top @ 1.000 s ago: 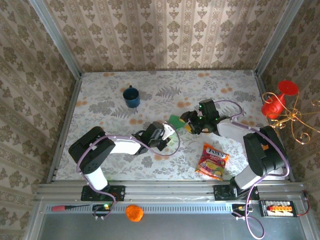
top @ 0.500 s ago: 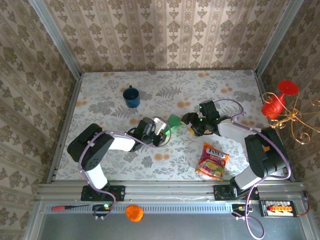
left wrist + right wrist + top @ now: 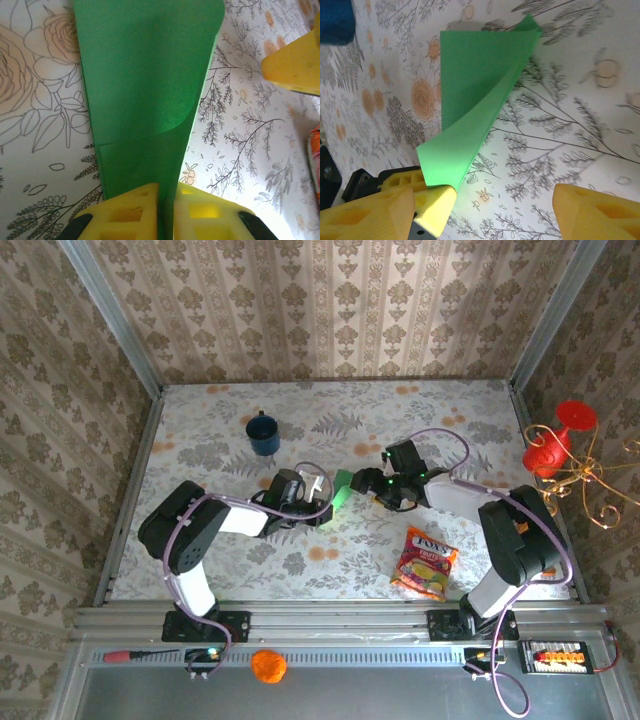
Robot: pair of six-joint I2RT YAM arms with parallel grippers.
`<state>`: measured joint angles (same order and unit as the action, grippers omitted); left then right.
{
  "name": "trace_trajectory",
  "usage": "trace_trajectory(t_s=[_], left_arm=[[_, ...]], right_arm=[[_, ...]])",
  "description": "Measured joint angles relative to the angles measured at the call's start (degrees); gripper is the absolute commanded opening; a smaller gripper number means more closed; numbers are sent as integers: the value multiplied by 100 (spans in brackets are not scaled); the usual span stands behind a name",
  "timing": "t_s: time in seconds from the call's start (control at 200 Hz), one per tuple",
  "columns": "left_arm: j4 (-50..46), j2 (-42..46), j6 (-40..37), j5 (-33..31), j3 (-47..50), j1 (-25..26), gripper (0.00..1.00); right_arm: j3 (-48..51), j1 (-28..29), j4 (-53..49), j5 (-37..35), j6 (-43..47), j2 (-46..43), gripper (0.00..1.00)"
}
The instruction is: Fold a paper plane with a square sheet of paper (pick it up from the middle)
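The square sheet of paper (image 3: 343, 488) is bright green and folded over on itself into a loosely curled strip, not a dart shape. It hangs just over the table's middle. My left gripper (image 3: 324, 491) is shut on its near edge. In the left wrist view the yellow pads (image 3: 135, 210) pinch the sheet (image 3: 145, 85) between them. My right gripper (image 3: 369, 483) stands open just right of the paper. In the right wrist view its fingers (image 3: 592, 212) stand wide apart, with the sheet (image 3: 477, 90) ahead and nothing between them.
A blue mug (image 3: 264, 433) stands at the back left. A colourful snack packet (image 3: 425, 562) lies near the front right, below the right arm. A red ornament (image 3: 549, 445) stands outside the right wall. The floral tablecloth (image 3: 200, 455) covers the table.
My left gripper has held the paper roughly in place. The right gripper has opened wider and stayed near the sheet's right edge.
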<state>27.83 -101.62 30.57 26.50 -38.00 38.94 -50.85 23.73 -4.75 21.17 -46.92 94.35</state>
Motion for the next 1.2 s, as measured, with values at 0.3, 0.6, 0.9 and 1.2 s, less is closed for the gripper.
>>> trace_trajectory(t_s=[0.3, 0.6, 0.9, 1.2], left_arm=[[-39, -76, 890, 323, -109, -96, 14], [-83, -151, 1364, 474, -190, -116, 14], [-129, -168, 1438, 518, -190, -118, 15], [-118, -192, 1451, 610, -190, -149, 18]], right_arm=[[-417, 238, -313, 9, 680, 518, 73], [-883, 280, -656, 22, 1204, 951, 68], [-1172, 280, -918, 31, 1357, 1239, 68], [-1488, 280, -1290, 39, 1377, 1432, 71]])
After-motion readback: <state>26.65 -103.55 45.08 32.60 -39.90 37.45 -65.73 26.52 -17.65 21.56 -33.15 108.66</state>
